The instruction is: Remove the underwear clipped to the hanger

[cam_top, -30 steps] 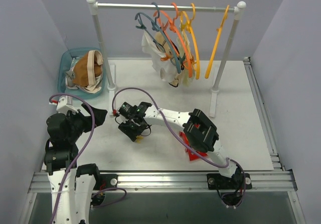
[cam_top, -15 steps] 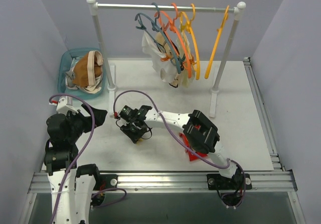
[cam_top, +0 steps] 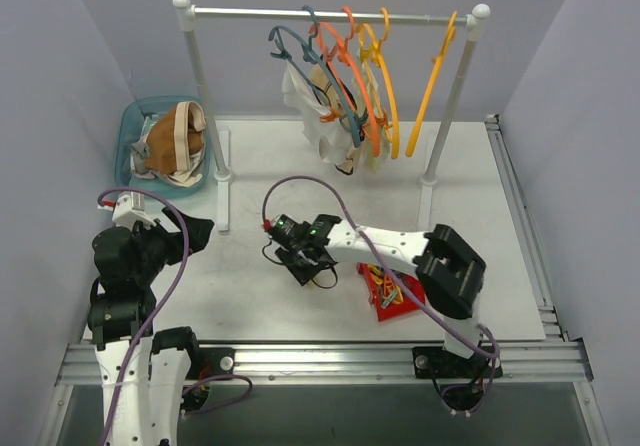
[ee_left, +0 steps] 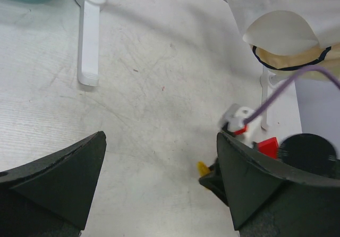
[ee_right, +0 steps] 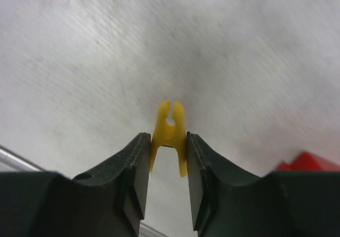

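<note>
Top view: the cream and off-white fabric underwear [cam_top: 318, 116] hangs clipped on coloured plastic hangers [cam_top: 432, 81] at the far rail, and more lies in the teal plastic basket [cam_top: 128, 126] at far left. The right gripper [cam_top: 305, 263] reaches leftward, low over the white table [cam_top: 500, 246], just left of the red tray of pegs [cam_top: 395, 294].

Left wrist view: the left gripper [ee_left: 159, 141] is spread wide and empty, probably parked out of the way.

Right wrist view: the fingers pinch a small yellow plastic clothespin [ee_right: 170, 125] by its sides, likely to clear it away.
</note>
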